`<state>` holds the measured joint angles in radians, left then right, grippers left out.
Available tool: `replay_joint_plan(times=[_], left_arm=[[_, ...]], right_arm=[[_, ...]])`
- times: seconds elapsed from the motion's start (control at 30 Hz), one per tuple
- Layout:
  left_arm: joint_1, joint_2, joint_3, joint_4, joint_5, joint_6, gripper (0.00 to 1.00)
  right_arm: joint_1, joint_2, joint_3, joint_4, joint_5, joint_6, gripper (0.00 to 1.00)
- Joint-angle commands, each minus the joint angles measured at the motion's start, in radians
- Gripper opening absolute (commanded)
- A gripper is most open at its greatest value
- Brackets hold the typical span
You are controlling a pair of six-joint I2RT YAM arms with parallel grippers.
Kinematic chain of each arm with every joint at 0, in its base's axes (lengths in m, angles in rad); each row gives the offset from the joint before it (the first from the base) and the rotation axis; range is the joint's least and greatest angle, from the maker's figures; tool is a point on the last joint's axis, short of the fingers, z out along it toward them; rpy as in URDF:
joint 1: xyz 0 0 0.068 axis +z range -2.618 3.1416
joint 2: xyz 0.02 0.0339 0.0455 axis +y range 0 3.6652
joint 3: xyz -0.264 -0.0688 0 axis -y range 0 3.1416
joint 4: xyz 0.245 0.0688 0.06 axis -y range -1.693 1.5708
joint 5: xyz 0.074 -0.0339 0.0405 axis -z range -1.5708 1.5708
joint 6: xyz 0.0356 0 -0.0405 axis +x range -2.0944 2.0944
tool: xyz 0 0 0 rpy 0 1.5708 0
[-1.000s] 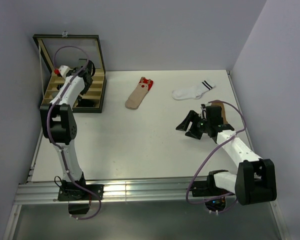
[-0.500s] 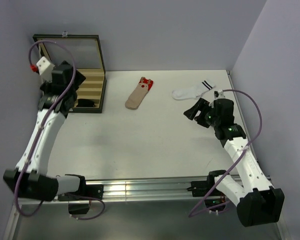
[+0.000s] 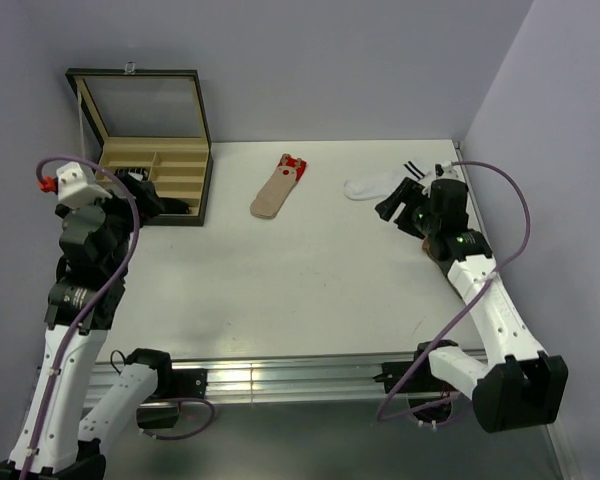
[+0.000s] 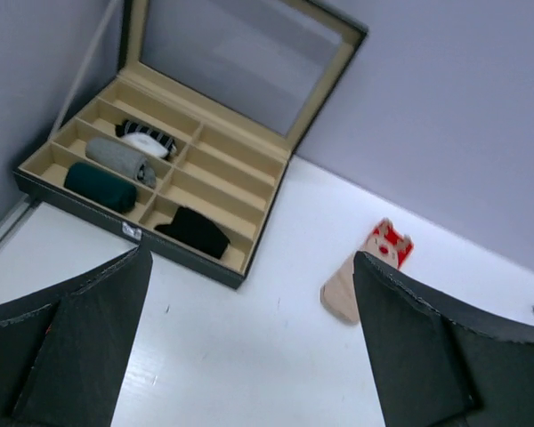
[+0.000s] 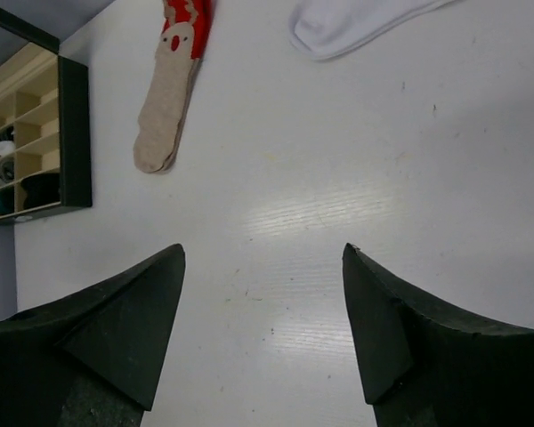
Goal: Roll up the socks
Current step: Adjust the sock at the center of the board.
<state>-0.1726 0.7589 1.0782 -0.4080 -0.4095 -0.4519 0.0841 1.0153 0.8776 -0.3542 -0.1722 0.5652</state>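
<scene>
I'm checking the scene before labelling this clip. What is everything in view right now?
case: one, dark with beige compartments, lid open, far left of the table
sock rolls: four, striped, grey, dark green, black, in the case's compartments
beige sock: one, red patterned cuff, flat, far middle
white sock: one, black cuff stripes, flat, far right
table: one, white
left gripper: open, empty, near the case
right gripper: open, empty, by the white sock
</scene>
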Motion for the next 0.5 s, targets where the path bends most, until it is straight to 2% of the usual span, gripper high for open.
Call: replay_joint_plan(times=[0.0, 0.2, 0.27, 0.37, 0.47], left_arm=[[-0.033, -0.065, -0.076, 0.037, 0.104, 0.073, 1.0], [-0.082, -0.138, -0.277, 0.159, 0.146, 0.059, 1.0], [-0.085, -0.136, -0.313, 0.186, 0.153, 0.065, 0.99], [-0.099, -0.13, -0.304, 0.175, 0.109, 0.082, 0.99], [-0.108, -0.13, -0.311, 0.158, 0.06, 0.088, 1.0]], right_arm=[[-0.007, 0.071, 0.09, 0.023, 0.063, -0.042, 0.78], [-0.009, 0.192, 0.164, -0.049, 0.204, -0.07, 0.76], [-0.007, 0.226, 0.172, -0.026, 0.177, -0.082, 0.76], [0.0, 0.304, 0.199, 0.056, 0.027, -0.119, 0.73], [0.054, 0.42, 0.28, 0.063, 0.011, -0.172, 0.71]])
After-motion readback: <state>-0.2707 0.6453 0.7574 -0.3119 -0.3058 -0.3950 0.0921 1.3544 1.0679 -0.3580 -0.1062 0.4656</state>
